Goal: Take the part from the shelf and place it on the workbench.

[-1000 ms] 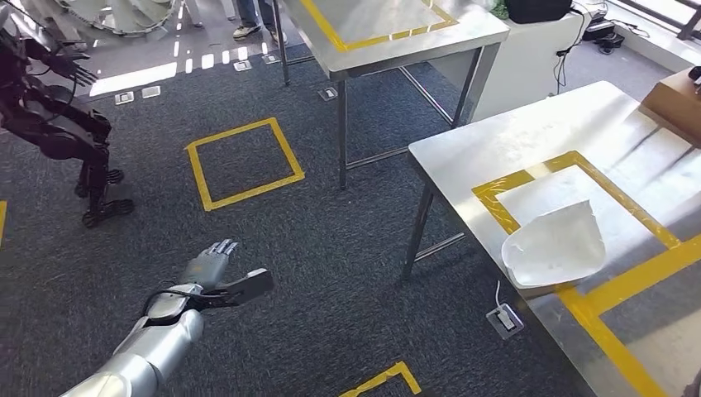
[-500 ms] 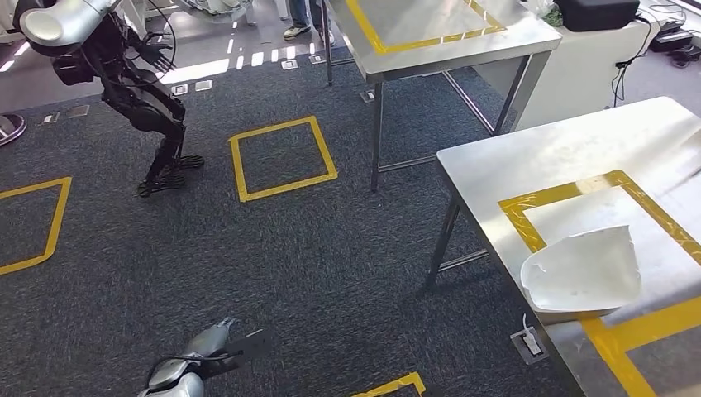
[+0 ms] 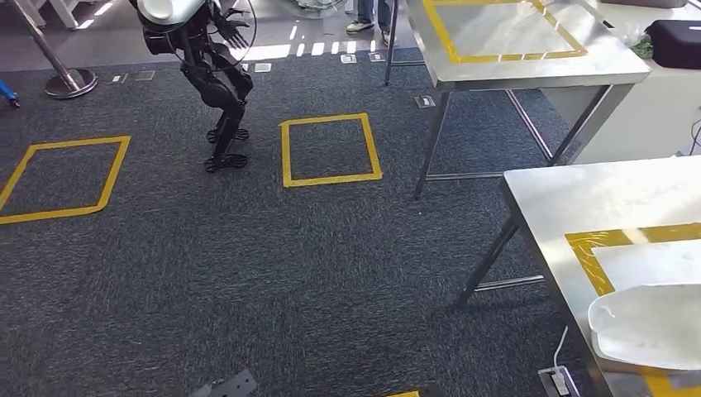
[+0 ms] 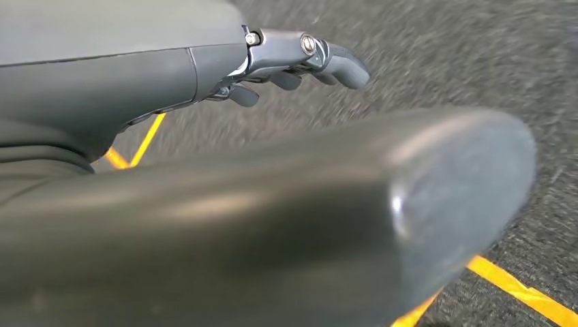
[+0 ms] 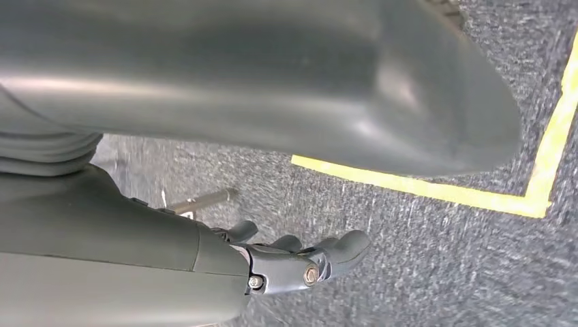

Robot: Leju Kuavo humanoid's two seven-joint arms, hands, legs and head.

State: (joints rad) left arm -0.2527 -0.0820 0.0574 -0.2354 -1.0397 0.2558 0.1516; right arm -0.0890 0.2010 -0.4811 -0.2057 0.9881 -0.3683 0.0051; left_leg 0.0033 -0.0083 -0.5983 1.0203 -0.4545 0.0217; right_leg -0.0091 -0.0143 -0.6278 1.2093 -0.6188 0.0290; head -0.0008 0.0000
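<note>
Head view: high on the body, pitched forward and down over the dark carpet (image 3: 273,273), workbench (image 3: 579,198) cut off at the right edge. Left wrist view: right behind the left hand (image 4: 272,157), very close, thumb blurred large in the foreground, facing the floor. Right wrist view: same setup behind the right hand (image 5: 272,136), also floor-facing. All three share the carpet and yellow floor tape (image 5: 436,191); probably not the same tape mark, can't tell.
</note>
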